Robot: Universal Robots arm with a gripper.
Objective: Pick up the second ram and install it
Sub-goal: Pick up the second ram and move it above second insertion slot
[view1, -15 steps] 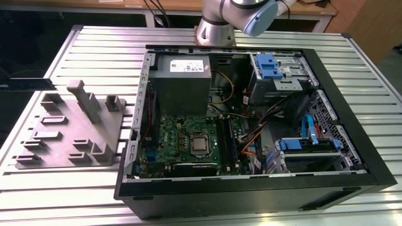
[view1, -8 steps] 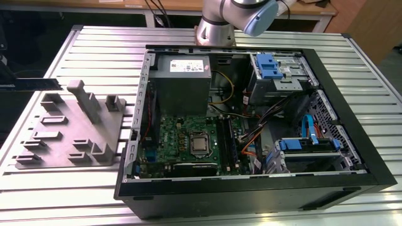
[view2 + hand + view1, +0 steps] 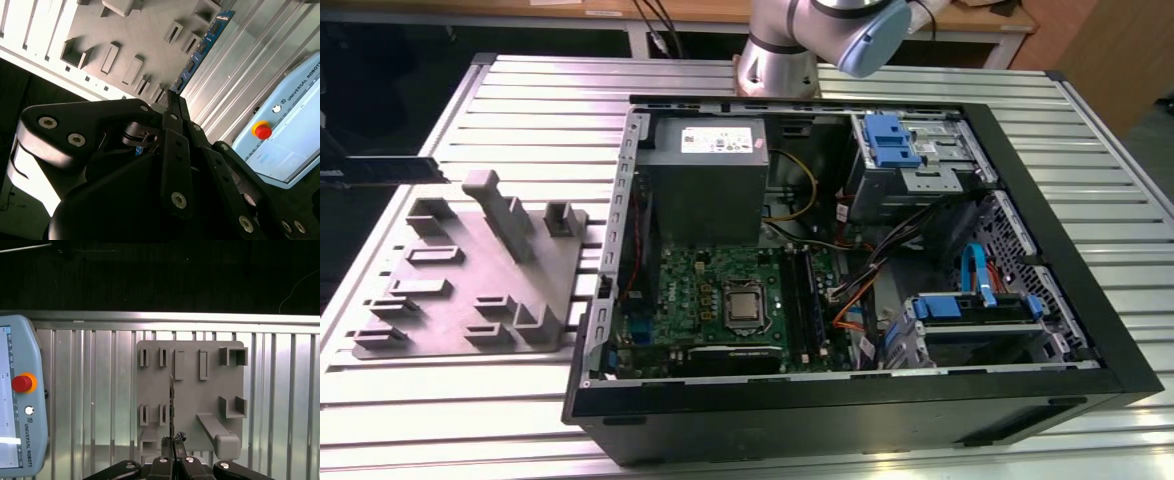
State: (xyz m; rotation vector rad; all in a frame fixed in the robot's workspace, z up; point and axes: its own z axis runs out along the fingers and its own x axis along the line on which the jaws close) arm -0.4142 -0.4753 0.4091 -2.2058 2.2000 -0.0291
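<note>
The claw is pressed together on the ram's long edge, partway along it. The stick runs crosswise to the fingertips, its long axis at right angles to the claw, and it is seen edge-on in the first wrist view. In the second wrist view the ram shows its chip face, stretching away over the grey tray. It looks lifted clear of the tray. In the exterior view the ram lies nearly level, one end toward that view's right. The tray sits on the tabletop just beyond. The motherboard and its slots lie well apart, further to that view's right.
</note>
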